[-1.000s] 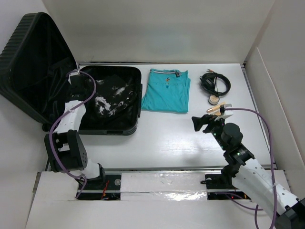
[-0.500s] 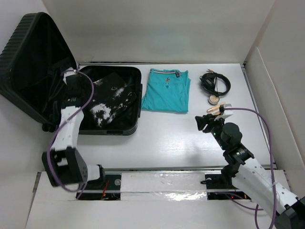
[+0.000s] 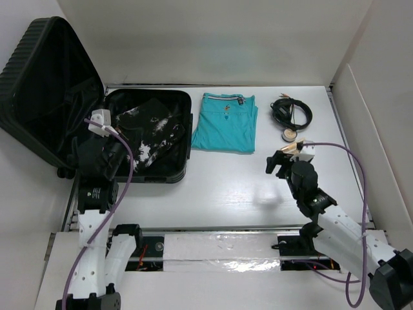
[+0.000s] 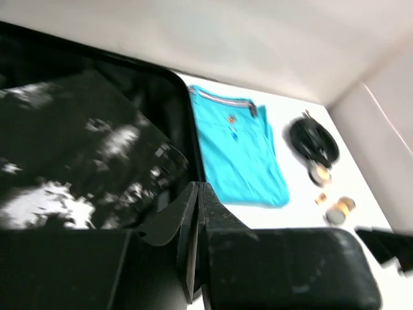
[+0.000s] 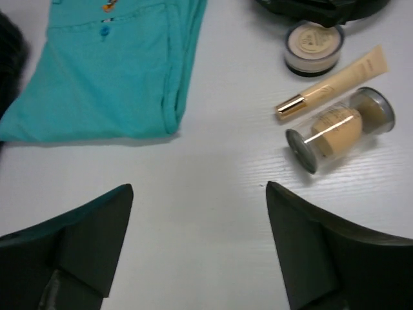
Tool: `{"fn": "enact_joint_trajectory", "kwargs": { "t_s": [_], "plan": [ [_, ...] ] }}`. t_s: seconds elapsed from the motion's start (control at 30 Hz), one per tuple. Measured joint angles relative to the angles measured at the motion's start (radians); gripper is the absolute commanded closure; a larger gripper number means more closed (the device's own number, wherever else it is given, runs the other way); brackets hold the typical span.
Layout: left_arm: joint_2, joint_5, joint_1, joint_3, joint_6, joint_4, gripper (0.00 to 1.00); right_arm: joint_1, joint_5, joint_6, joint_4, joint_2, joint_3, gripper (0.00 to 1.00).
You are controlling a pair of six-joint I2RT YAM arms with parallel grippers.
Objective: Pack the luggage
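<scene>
As luggage (image 3: 45,84) gapes leftward, right hand (image 5: 197,192) splayed

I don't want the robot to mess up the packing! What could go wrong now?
The clear tub lies on its side beside the tube, so it may roll if the open right gripper nudges it. The folded teal shirt could come unfolded when lifted. The black and white clothes lie at a slant in the suitcase, which might leave less room.
</scene>
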Motion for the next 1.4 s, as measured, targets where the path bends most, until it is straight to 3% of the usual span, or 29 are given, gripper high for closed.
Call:
{"fn": "enact_joint_trajectory", "kwargs": {
  "t_s": [0.17,0.37,0.53,1.03,1.17,1.27,1.4],
  "plan": [
    [-0.074,0.085,-0.013,-0.067,0.012,-0.010,0.77,-0.074,0.102,0.061,-0.039,0.078,0.025,0.00],
    [-0.079,0.104,-0.126,-0.067,0.052,-0.050,0.68,-0.310,0.079,0.130,-0.035,0.214,0.043,0.00],
    [-0.105,0.077,-0.209,-0.066,0.086,-0.095,0.67,-0.439,-0.015,0.153,-0.024,0.422,0.120,0.00],
    [-0.135,0.050,-0.266,-0.065,0.108,-0.117,0.67,-0.475,-0.151,0.179,0.056,0.667,0.266,0.04],
    [-0.135,0.044,-0.266,-0.065,0.108,-0.117,0.68,-0.507,-0.168,0.196,0.047,0.677,0.269,0.10],
    [-0.137,0.032,-0.266,-0.065,0.108,-0.119,0.68,-0.524,-0.184,0.199,0.043,0.686,0.278,0.24],
    [-0.159,0.006,-0.266,-0.063,0.108,-0.125,0.68,-0.540,-0.212,0.202,0.033,0.703,0.288,0.30]
  ]
}}
